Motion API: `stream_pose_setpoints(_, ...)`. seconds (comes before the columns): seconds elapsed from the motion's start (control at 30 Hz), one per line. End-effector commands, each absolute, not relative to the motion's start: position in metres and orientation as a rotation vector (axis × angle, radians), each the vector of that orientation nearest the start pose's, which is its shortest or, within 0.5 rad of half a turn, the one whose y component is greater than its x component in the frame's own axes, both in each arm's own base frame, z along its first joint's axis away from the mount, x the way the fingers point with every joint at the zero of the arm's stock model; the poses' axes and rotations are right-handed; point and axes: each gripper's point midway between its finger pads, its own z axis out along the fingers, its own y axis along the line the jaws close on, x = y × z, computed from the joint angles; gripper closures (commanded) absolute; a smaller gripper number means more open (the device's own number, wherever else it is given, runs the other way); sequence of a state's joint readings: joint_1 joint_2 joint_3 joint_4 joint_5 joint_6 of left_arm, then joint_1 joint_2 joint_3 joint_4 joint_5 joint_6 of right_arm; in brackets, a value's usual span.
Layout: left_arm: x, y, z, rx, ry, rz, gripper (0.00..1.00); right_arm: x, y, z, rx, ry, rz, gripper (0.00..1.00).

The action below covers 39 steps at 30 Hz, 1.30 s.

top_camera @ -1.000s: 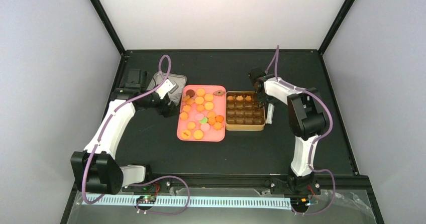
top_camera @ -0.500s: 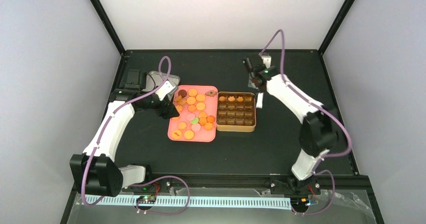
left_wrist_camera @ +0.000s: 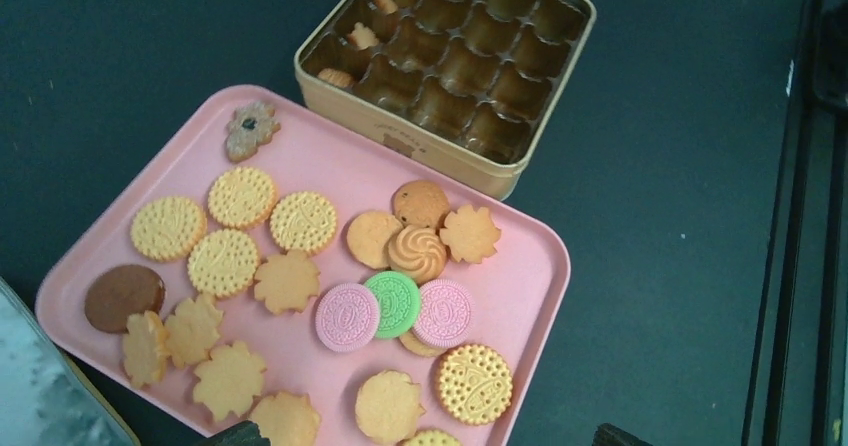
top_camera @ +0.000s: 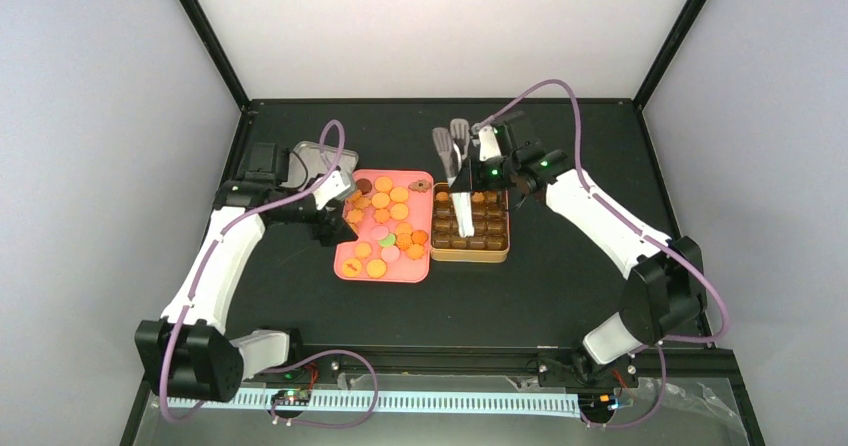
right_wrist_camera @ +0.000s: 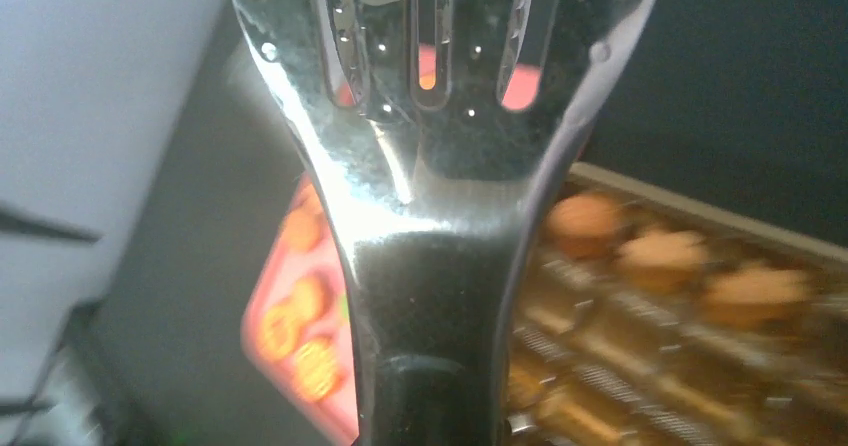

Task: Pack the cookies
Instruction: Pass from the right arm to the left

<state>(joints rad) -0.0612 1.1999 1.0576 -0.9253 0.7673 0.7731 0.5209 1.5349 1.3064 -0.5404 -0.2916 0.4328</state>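
Observation:
Many small round cookies (top_camera: 385, 224), mostly orange-yellow with a few pink, green and brown, lie on a pink tray (top_camera: 348, 266). In the left wrist view the cookies (left_wrist_camera: 290, 276) fill the tray (left_wrist_camera: 520, 296). The gold tin (top_camera: 470, 256) stands right of the tray, with a few cookies in its far row (top_camera: 462, 197). My left gripper (top_camera: 338, 226) hangs open at the tray's left edge, holding nothing. My right gripper (top_camera: 478, 174) is shut on metal tongs (top_camera: 458, 166) above the tin. The tongs (right_wrist_camera: 430, 166) fill the right wrist view.
A silver metal lid lies at the back left behind my left arm; its corner shows in the left wrist view (left_wrist_camera: 40, 396). The black table (top_camera: 560, 286) ends at a rail along the near edge.
My right arm has lifted the tongs from the tin's right side and swung them left over the tin. The tray and the tin shifted slightly left a second ago. My left gripper barely moved.

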Motion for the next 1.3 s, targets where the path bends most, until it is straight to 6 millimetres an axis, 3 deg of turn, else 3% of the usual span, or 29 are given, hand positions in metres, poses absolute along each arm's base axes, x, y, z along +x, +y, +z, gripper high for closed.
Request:
stream_pose_setpoints(0.0, 0.231, -0.147, 0.244, 1.454, 1.724, -0.575, 0.13, 0.3, 0.309, 0.264, -0.597, 2.277, 1.316, 0.95)
stream_pose_setpoints(0.23, 0.224, -0.155, 0.254, 1.712, 1.407, -0.151, 0.16, 0.261, 0.334, 0.258, -0.731, 2.307, 1.518, 0.91)
stream_pose_setpoints(0.47, 0.225, -0.164, 0.293, 1.753, 0.967, 0.256, 0.2, 0.247, 0.359, 0.236, -0.694, 2.423, 1.636, 0.92)
stream_pose_setpoints(0.6, 0.216, -0.163, 0.281, 1.842, 0.758, 0.412, 0.21, 0.241, 0.371, 0.237, -0.67, 2.453, 1.695, 0.93)
stream_pose_setpoints(0.77, 0.218, -0.165, 0.271, 1.897, 0.736, 0.42, 0.24, 0.228, 0.39, 0.24, -0.709, 2.496, 1.711, 0.93)
stream_pose_setpoints(0.93, 0.219, -0.167, 0.263, 1.928, 0.741, 0.409, 0.35, 0.217, 0.404, 0.233, -0.739, 2.558, 1.682, 0.93)
stream_pose_setpoints(1.1, 0.212, -0.159, 0.235, 2.051, 0.785, 0.382, 0.4, 0.212, 0.413, 0.233, -0.756, 2.57, 1.679, 0.92)
stream_pose_setpoints(1.27, 0.21, -0.158, 0.223, 2.093, 0.827, 0.356, 0.48, 0.203, 0.425, 0.238, -0.803, 2.562, 1.678, 0.92)
